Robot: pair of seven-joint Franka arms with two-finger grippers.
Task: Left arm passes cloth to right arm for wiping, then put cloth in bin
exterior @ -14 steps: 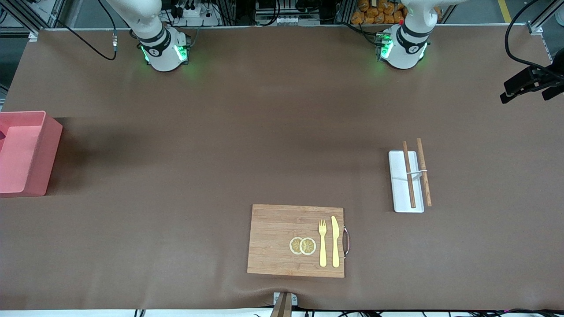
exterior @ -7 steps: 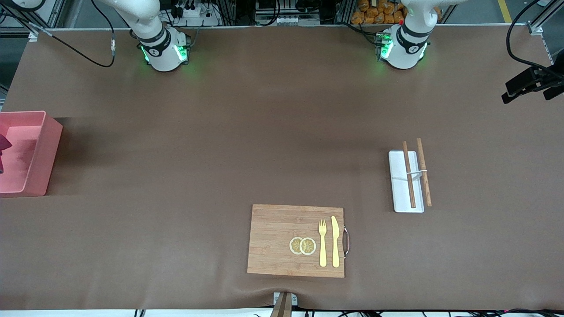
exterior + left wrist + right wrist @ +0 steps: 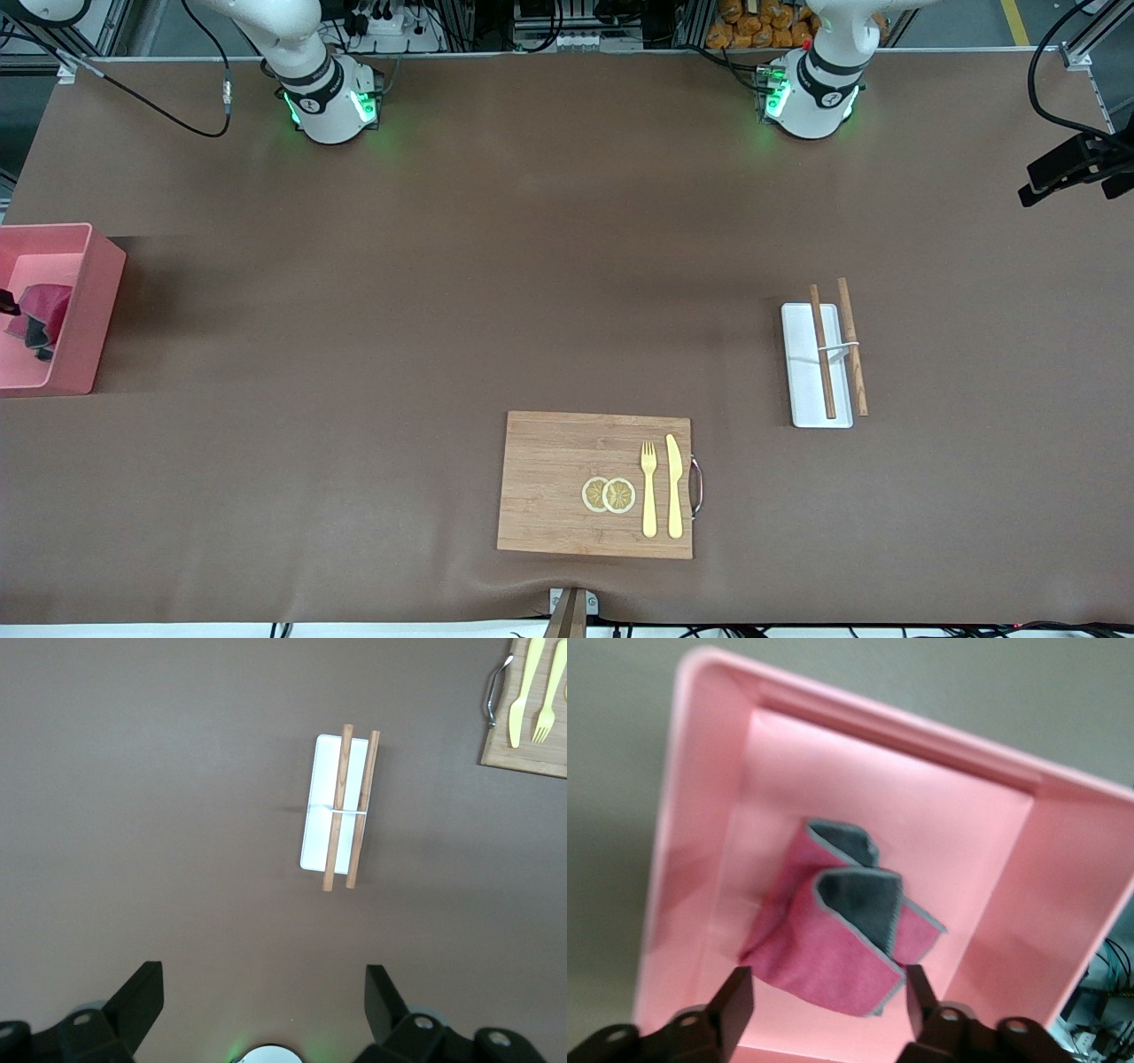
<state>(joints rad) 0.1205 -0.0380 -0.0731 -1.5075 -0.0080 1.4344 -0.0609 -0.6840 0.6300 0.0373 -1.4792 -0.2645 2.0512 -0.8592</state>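
Observation:
The crimson-pink cloth with a dark grey edge lies crumpled on the floor of the pink bin. My right gripper hangs over the bin, just above the cloth, open and empty. In the front view the bin stands at the right arm's end of the table with the cloth in it. Only a black tip of the right gripper shows there. My left gripper is open and empty, high above the table at the left arm's end, where that arm waits.
A flat white tray with two wooden chopsticks lies toward the left arm's end. A wooden board with two lemon slices, a yellow fork and a knife lies near the front camera.
The cloth has come off the right gripper and now lies in the bin. The left gripper has drifted a little toward the edge of the front view.

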